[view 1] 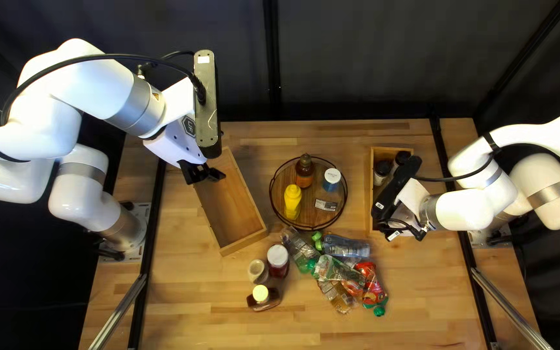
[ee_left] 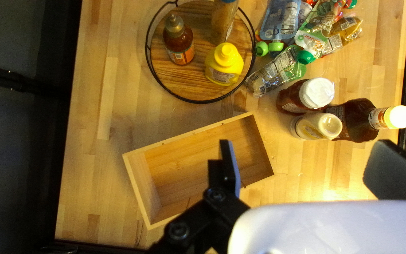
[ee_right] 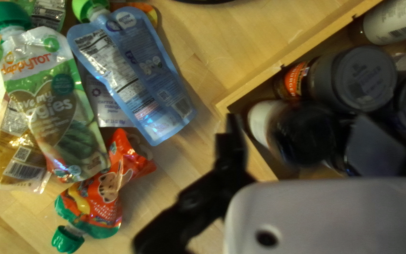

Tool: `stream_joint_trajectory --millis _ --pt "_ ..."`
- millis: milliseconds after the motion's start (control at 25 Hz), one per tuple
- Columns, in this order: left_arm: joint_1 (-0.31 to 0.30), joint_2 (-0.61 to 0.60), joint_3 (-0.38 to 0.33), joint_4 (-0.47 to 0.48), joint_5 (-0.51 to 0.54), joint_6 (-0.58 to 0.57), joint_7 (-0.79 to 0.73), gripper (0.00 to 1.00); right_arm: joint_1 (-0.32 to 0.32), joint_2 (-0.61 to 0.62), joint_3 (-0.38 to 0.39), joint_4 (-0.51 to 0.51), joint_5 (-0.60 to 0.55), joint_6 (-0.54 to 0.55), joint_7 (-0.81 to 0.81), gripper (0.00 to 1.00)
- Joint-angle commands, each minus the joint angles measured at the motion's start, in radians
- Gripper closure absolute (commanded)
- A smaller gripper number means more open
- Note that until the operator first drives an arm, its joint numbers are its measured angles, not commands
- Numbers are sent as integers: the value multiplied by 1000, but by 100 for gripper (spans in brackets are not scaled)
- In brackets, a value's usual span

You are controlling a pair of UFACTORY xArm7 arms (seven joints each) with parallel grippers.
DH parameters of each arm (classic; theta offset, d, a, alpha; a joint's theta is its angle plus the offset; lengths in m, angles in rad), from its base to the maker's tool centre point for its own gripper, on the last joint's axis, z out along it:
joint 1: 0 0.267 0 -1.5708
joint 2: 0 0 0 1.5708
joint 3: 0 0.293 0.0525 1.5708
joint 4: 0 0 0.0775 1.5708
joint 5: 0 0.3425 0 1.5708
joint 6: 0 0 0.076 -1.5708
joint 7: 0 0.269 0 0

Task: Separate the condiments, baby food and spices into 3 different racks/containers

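While my left claw [view 1: 203,174] hangs at the far end of the left wooden box [view 1: 244,249], its fingers stand wide apart with nothing gripped. My right claw [view 1: 396,223] is over the right wooden box [view 1: 371,194], also open: a white-bodied, black-lidded jar [ee_right: 301,134] sits between its fingers, ungripped. Spices: that jar plus more dark-lidded ones, incl. one with an orange label [ee_right: 363,77], all in the right box. Condiments, split: round wooden tray [view 1: 282,181], black wire rim, holds yellow squeeze bottle [view 1: 292,201], brown sauce bottle [view 1: 304,170] and blue-lidded jar [view 1: 332,180]. Loose on the counter [view 1: 196,311], near the left box: white-capped dark red bottle [view 1: 278,259], pale bottle [view 1: 258,272] just beside it, and dark brown bottle [view 1: 268,300] with a yellow cap. Baby food: pouches piled on the counter between tray and near edge; I see a blue pouch [ee_right: 137,75], green-and-white pouch [ee_right: 55,103] and red pouch [ee_right: 102,193] with green cap; a clear-and-green pouch [ee_left: 278,73] lies close to the tray's rim.
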Motion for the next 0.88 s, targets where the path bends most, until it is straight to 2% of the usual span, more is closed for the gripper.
stream_joint_trajectory --millis 40,200,320,720,880 --pt "0 0 0 0 0 0 0 0 25 -7 10 52 33 71 -42 1" --pt "0 0 0 0 0 0 0 0 55 -31 9 114 63 164 -135 0" --pt "0 0 0 0 0 0 0 0 70 -54 -13 140 68 195 -237 0" --pt "0 0 0 0 0 0 0 0 132 -100 -158 307 109 264 -735 0" --pt "0 0 0 0 0 0 0 0 143 -140 -243 362 108 263 -933 0"
